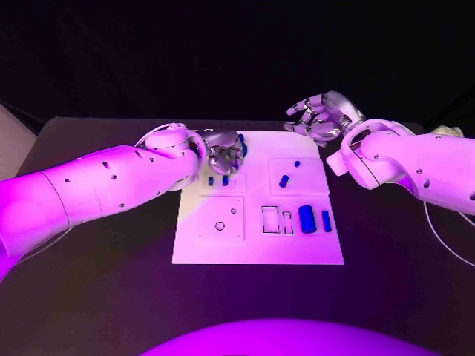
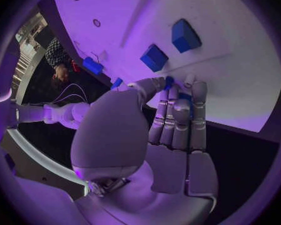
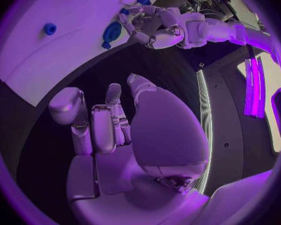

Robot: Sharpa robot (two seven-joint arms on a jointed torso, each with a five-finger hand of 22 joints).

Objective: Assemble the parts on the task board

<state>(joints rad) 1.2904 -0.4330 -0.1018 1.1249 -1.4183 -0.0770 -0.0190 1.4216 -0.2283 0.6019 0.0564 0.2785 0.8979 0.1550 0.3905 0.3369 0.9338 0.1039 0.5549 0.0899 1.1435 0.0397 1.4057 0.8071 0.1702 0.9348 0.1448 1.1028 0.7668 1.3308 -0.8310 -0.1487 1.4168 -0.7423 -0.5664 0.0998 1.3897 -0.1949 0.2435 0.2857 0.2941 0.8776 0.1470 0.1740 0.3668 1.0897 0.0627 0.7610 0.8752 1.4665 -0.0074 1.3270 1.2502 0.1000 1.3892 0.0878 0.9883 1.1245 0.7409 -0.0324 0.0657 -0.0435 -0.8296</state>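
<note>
The left hand (image 1: 223,152) hovers low over the task board's (image 1: 257,248) far left corner, fingers held close together and pointing down at a small blue part (image 2: 169,80); whether it actually grips that piece, I cannot tell. The right hand (image 1: 321,117) sits just off the board's far right corner, fingers loosely curled, nothing in them. More blue parts (image 1: 307,219) lie near the board's right edge.

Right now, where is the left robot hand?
In the head view, the left robot hand is over the far left part of the task board, just beyond two small blue parts, opposite the raised right robot hand.
</note>
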